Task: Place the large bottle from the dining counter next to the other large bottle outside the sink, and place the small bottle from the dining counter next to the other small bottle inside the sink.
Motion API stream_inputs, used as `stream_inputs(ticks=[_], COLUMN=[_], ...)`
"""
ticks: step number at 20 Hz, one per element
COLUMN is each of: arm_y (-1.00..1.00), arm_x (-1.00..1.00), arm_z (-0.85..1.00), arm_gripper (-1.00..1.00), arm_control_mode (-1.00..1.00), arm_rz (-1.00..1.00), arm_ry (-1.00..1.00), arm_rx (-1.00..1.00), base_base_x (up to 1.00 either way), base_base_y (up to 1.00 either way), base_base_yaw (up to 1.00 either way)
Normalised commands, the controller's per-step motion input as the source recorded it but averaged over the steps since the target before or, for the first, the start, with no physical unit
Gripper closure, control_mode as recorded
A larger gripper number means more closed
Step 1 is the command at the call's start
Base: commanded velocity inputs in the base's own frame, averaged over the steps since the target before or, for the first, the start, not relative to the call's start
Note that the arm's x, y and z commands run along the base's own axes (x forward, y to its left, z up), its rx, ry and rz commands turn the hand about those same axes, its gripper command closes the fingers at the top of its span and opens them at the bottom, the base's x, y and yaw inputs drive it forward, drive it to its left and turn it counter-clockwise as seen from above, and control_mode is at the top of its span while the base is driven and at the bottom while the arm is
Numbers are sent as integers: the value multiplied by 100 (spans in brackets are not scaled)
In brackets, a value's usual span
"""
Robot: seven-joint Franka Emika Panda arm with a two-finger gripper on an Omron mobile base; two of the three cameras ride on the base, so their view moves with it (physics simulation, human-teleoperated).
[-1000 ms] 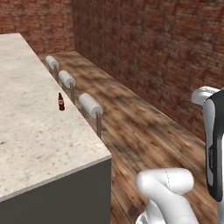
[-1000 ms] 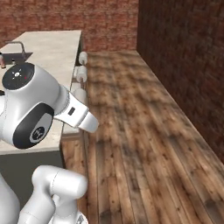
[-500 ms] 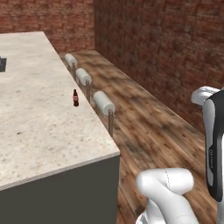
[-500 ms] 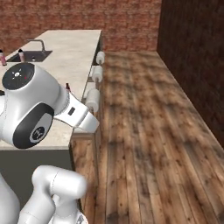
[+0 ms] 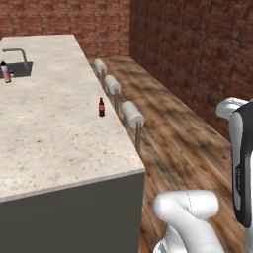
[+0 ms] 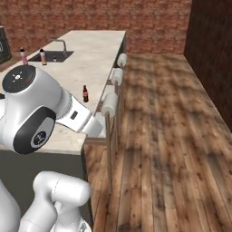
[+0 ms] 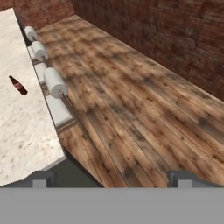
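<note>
The small bottle (image 5: 101,106), dark brown-red with a narrow neck, stands upright on the dining counter (image 5: 54,138) near its stool-side edge. It also shows as the small bottle (image 6: 85,94) and the small bottle (image 7: 18,85) at the left. My gripper (image 7: 111,179) hangs off the counter's near corner, over the wooden floor. It is open, with nothing between its fingertips (image 7: 41,179). Far back, two tall black-capped pinkish bottles (image 6: 23,56) (image 6: 43,56) stand beside the sink (image 6: 50,56). I cannot tell which of them is which. A speck in the basin is too small to identify.
Three white-cushioned stools (image 5: 132,112) (image 5: 112,84) (image 5: 100,65) line the counter's right edge. A faucet (image 5: 17,52) rises at the sink. Brick walls close off the back and right, with open wooden floor (image 6: 172,136) between them and the counter.
The whole picture has shifted because the base has driven and turned. The sink and the tall bottles have come into view. The small bottle has kept its place on the counter, and the gripper has stayed open.
</note>
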Motion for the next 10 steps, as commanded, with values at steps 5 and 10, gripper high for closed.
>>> stream_inputs(ticks=[5,10], arm_y=[0,0], arm_x=[0,0], arm_z=[0,0], arm_gripper=[-100,-100], arm_control_mode=[100,100], arm_rz=[0,0], arm_ry=[0,0], arm_rx=[0,0], base_base_x=[-11,-1], base_base_y=[0,-8], base_base_yaw=[25,23])
